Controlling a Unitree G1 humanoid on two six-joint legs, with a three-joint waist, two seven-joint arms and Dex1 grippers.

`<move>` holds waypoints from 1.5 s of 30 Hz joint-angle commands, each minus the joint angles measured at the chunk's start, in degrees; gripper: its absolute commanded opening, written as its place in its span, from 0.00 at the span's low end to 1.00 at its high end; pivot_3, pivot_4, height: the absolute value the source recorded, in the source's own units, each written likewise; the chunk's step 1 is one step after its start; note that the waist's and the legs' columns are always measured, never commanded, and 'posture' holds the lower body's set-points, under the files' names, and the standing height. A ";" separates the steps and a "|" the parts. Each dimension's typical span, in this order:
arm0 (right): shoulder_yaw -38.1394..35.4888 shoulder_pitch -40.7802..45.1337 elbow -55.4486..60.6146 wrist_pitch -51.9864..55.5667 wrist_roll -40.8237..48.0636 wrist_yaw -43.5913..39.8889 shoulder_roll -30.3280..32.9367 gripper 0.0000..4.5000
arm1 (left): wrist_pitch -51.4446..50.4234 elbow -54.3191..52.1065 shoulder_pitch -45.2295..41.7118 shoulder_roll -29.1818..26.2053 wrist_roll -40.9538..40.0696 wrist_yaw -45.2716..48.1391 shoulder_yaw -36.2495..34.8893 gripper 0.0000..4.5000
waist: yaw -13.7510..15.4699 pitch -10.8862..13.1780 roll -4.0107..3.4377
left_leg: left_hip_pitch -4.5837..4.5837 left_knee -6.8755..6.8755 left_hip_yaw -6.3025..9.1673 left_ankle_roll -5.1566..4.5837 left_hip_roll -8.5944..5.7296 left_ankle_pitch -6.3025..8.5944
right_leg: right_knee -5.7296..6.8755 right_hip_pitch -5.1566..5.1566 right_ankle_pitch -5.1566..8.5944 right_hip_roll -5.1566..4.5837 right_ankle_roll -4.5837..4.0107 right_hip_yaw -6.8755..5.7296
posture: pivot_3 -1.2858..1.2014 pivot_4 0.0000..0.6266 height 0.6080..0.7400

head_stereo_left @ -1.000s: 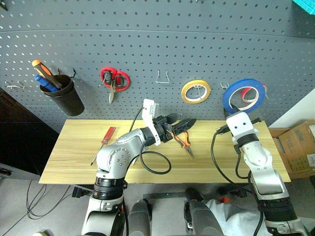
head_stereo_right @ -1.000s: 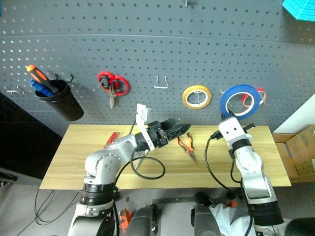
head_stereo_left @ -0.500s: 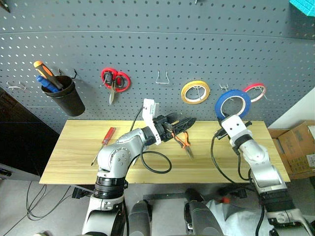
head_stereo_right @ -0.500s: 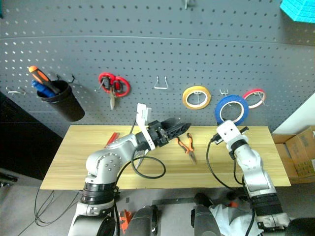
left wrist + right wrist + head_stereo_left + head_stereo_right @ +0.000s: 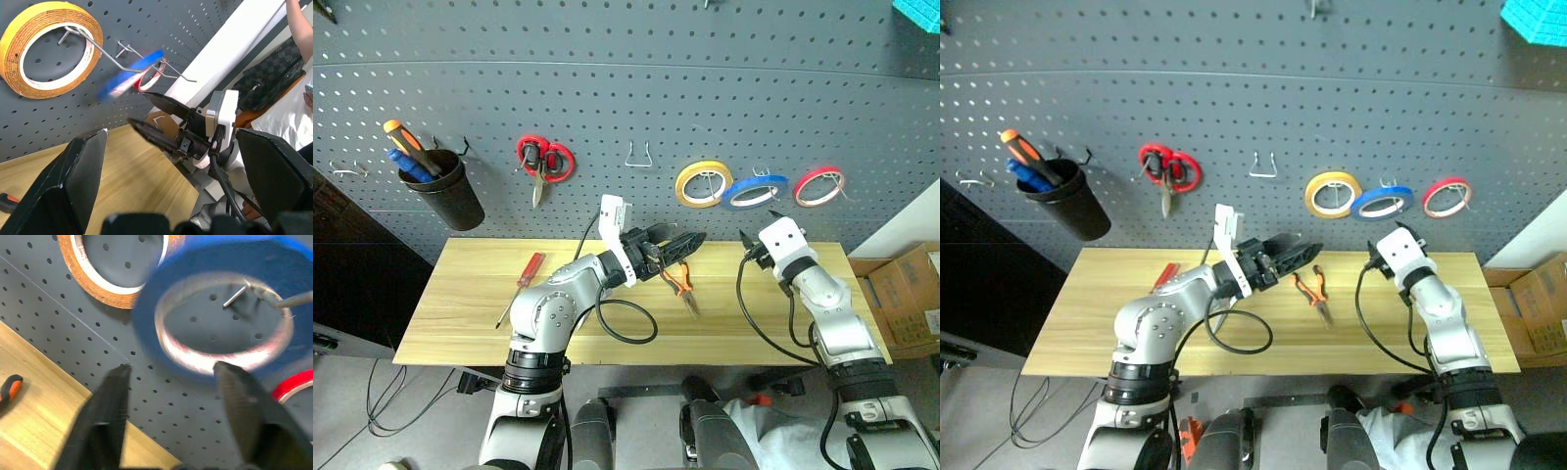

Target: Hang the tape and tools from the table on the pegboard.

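The blue tape [image 5: 754, 191] hangs tilted on a hook of the dark pegboard [image 5: 607, 78], between the yellow and red rolls; in the right wrist view the tape [image 5: 215, 308] is blurred. My right gripper [image 5: 759, 227] is just below it, open and holding nothing, with its fingers [image 5: 110, 416] spread apart. Orange-and-black pliers [image 5: 682, 284] lie mid-table, and a red-handled screwdriver [image 5: 521, 284] lies at the left of the table [image 5: 460, 323]. Above the pliers, my left gripper [image 5: 685, 245] hovers open, its fingers [image 5: 73, 176] wide and empty.
On the board hang a black cup [image 5: 440, 191] of tools, red-handled scissors [image 5: 543, 159], an empty wire hook [image 5: 638, 154], a yellow roll [image 5: 703, 183] and a thin red roll [image 5: 819, 186]. A cardboard box [image 5: 911, 294] sits right of the table. A person's arm [image 5: 298, 24] is beyond it.
My right gripper brought the blue tape left and down onto the hook, then opened and dropped below it. The tape now hangs free. The left arm stayed still.
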State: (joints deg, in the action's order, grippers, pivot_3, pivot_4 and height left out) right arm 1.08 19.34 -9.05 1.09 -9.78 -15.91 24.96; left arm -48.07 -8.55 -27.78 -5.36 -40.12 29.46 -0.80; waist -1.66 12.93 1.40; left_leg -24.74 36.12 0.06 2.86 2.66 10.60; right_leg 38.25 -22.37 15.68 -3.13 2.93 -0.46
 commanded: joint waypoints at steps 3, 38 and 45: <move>-2.93 -8.97 13.36 8.28 2.54 0.75 -1.93 1.00 | 0.74 -2.81 1.21 -0.20 -0.08 -0.62 0.71 1.00 | 0.13 0.00 0.00 | 0.00 -0.01 0.01 0.00 0.00 0.00 | -0.03 0.01 0.00 0.00 0.00 -0.01 | 0.50 0.27 1.00; 10.51 15.91 -5.08 59.40 11.34 -4.95 -12.02 1.00 | -0.77 -19.67 30.73 -1.50 1.75 -14.75 -0.72 1.00 | 1.92 2.38 0.05 | -0.18 -0.30 -0.01 -0.57 0.07 -0.32 | -0.28 -0.39 -0.36 0.04 -0.62 0.05 | 0.55 0.50 1.00; 10.47 19.42 -9.39 58.47 11.33 -4.55 -13.76 1.00 | -0.34 -19.32 28.13 -0.34 -1.38 -14.63 -2.43 1.00 | 1.90 2.77 0.03 | -0.73 -0.28 0.02 -0.58 0.08 -0.33 | -0.21 -0.93 -0.39 0.07 -0.55 0.03 | 0.55 0.51 1.00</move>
State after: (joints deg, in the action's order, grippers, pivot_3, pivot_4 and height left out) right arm 12.28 37.58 -18.21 60.46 1.39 -20.76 11.53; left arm -49.20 -25.45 0.53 -5.68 -40.31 14.51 -2.82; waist 0.24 15.69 1.44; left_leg -25.50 35.83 0.08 2.27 2.73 10.27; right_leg 38.03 -23.31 15.31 -3.06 2.42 -0.44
